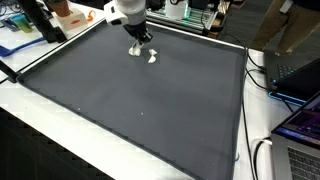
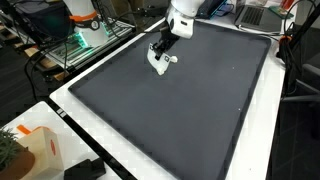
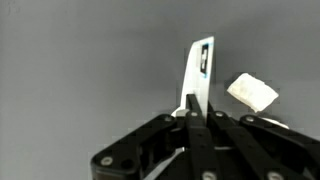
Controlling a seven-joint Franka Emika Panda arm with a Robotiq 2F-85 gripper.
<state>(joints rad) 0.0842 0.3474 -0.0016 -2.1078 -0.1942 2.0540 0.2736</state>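
pincer: pincer (image 3: 197,112) pressed together, pinching the upper end of a thin white strip (image 3: 200,72)
held thing: the white strip hangs down from the fingertips, seen at a slant in the wrist view, with a dark bluish patch near its far end (can't read what it is)
where: the white strip sits in the pincer's grip over the far part of the dark mat (image 1: 140,110), low, near the mat's surface; can't tell whether its free end touches
neighbour: small white block (image 3: 252,92) lies on the dark mat just beside the white strip, apart from it and not in the grip
arm: white arm comes down from above at the far edge of the dark mat, with the pincer (image 2: 160,50) pointing down at it
surface: the dark mat covers most of a white counter (image 2: 90,130), whose rim shows all round it
surroundings: laptop (image 1: 300,150) off the mat at one counter edge, tan box (image 2: 40,150) at a near corner; both well apart from the pincer
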